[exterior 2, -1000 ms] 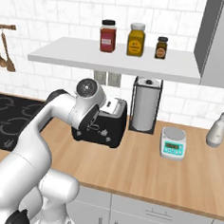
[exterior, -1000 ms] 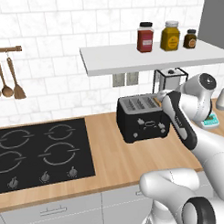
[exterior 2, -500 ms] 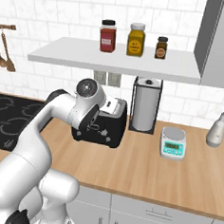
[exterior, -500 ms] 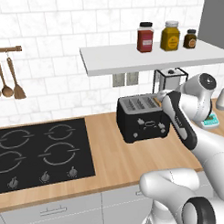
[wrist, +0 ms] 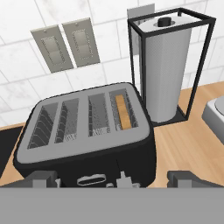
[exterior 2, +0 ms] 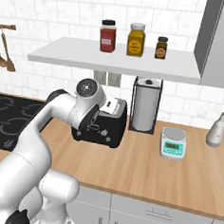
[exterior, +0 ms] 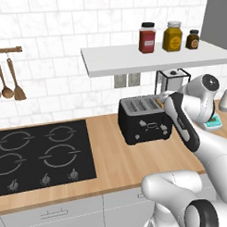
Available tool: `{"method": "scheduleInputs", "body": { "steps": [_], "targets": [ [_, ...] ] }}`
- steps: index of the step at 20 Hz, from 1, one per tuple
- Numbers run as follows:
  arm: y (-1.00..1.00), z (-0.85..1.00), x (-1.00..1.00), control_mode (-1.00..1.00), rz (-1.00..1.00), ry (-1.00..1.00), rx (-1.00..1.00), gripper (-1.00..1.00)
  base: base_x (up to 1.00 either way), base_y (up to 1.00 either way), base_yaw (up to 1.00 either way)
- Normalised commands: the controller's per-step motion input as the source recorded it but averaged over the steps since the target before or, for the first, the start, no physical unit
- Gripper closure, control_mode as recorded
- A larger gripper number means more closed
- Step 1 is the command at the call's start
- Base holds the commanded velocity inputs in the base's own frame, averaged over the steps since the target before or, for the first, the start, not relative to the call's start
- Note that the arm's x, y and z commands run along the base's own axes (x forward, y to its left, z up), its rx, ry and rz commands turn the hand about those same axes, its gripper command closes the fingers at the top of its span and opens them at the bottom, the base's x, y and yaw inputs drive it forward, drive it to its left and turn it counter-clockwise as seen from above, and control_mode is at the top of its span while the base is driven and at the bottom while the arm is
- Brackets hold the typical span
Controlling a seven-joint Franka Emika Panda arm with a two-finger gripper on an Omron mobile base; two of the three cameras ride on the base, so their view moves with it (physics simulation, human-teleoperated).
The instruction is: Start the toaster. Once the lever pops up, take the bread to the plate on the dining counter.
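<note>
Three jars (exterior: 169, 37) stand on the white shelf (exterior: 150, 58) above the wooden counter (exterior: 117, 161), and just to the right of the toaster (exterior: 144, 120) stands a paper towel roll (wrist: 164, 78) in a black wire frame, close enough to crowd that side. Further right lie a small kitchen scale (exterior 2: 173, 143) and a pale bottle (exterior 2: 216, 130); to the left, a black cooktop (exterior: 40, 157) is set into the counter, with wooden spoons (exterior: 7, 82) hanging on the tiled wall. Two wall outlets (wrist: 63, 47) sit behind the toaster. The bread (wrist: 123, 112) stands on edge in the rightmost of the four slots, sunk low so only its brown top edge shows. The white arm bends over from the toaster's right, its hand held above the front face, looking down on the slots. The gripper (wrist: 113, 180) has its jaws spread wide, one tip to each side of the front, pinching nothing; the small levers and knobs (exterior: 153, 126) lie between and below them. The counter in front of the toaster runs bare to its front edge, leaving room on the left and front.
</note>
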Motion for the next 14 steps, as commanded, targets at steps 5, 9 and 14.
{"method": "scheduleInputs", "body": {
  "steps": [5,9,14],
  "targets": [
    [0.0,0.0,0.0,-1.0,0.0,0.0,0.0,-1.0,0.0,0.0,0.0],
    [0.0,0.0,0.0,-1.0,0.0,0.0,0.0,-1.0,0.0,0.0,0.0],
    [0.0,0.0,0.0,-1.0,0.0,0.0,0.0,-1.0,0.0,0.0,0.0]
  ]
}}
